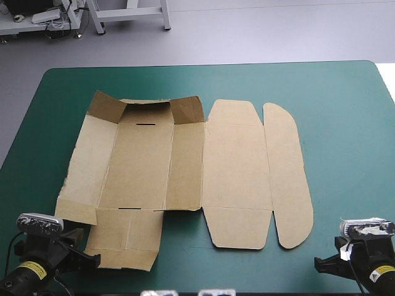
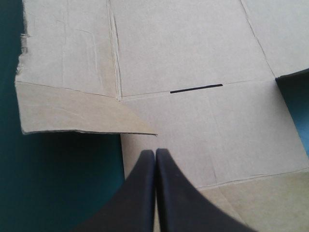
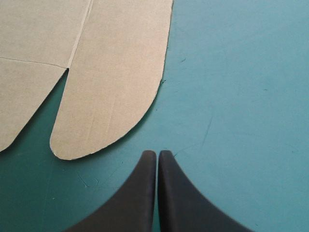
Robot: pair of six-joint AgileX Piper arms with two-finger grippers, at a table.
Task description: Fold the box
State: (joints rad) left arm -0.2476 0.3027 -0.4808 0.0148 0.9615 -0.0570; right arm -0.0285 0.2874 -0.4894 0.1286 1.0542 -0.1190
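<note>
The brown box lies as a mostly flat cut sheet across the middle of the teal-green table. Its two far-left corner flaps stand raised, and a near-left flap is lifted slightly. My left gripper is shut, its tips over the near flap of the box just short of a black slot. My right gripper is shut over bare cover, just off the rounded near end of the box's long right flap. In the high view both grippers are visible at the near corners.
Bare teal-green cover stretches to the right of the box and along the far edge. Table legs stand beyond the far edge.
</note>
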